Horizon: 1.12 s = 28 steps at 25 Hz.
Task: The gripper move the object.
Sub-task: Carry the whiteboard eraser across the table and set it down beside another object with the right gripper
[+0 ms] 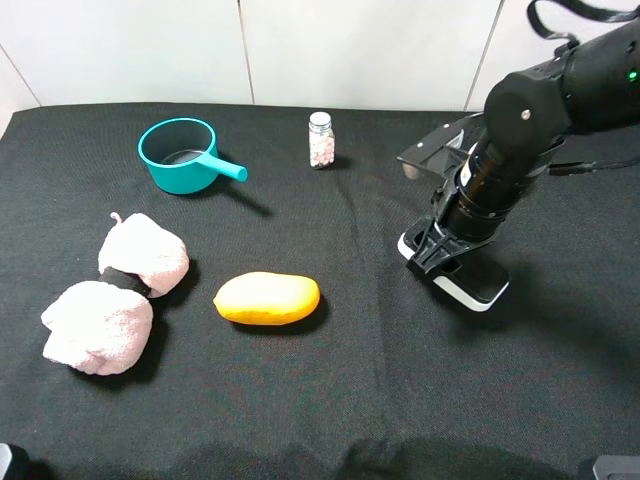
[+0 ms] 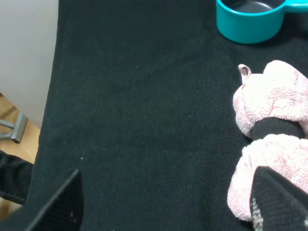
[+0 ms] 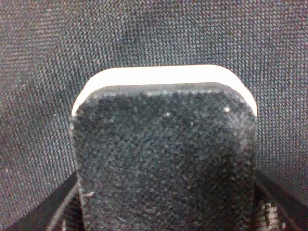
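Note:
The object (image 1: 478,287) is a flat oblong block with a black felt top on a white base, held just above the black cloth at the right. My right gripper (image 1: 440,252) is closed on its near-left end, jaws straddling it. In the right wrist view the object (image 3: 163,159) fills the frame, with a fingertip (image 3: 53,214) pressed against each long side. My left gripper (image 2: 168,211) is open and empty, well above the cloth at the left, next to the pink towel (image 2: 274,144).
A yellow mango (image 1: 267,298) lies in the middle. A pink rolled towel (image 1: 120,290) lies at the left, a teal pot (image 1: 182,154) at the back left, and a small jar (image 1: 321,139) at the back centre. The table's left edge (image 2: 50,96) shows in the left wrist view.

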Available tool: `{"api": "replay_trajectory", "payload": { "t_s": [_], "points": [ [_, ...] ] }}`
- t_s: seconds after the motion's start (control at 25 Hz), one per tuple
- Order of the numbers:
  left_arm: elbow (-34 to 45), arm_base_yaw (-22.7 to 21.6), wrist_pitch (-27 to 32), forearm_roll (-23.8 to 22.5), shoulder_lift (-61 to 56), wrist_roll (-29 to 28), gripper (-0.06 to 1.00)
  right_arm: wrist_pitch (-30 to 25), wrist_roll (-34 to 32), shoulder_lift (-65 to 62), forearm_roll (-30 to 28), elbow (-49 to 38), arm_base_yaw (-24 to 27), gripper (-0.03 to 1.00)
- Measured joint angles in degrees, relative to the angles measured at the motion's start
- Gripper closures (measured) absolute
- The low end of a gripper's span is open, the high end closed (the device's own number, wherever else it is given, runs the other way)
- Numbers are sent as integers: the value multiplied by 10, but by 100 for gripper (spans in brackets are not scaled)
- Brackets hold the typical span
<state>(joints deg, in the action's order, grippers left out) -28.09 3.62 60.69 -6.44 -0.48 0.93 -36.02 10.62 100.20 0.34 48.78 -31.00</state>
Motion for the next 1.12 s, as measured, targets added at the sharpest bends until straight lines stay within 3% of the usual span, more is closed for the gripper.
{"api": "replay_trajectory", "payload": {
  "t_s": [0.28, 0.72, 1.12],
  "points": [
    [0, 0, 0, 0, 0, 0, 18, -36, -8, -56, -15, 1, 0, 51],
    [0, 0, 0, 0, 0, 0, 18, -171, -21, -86, -73, 87, 0, 51],
    [0, 0, 0, 0, 0, 0, 18, -178, -27, -86, -65, 149, 14, 51]
  ]
}}
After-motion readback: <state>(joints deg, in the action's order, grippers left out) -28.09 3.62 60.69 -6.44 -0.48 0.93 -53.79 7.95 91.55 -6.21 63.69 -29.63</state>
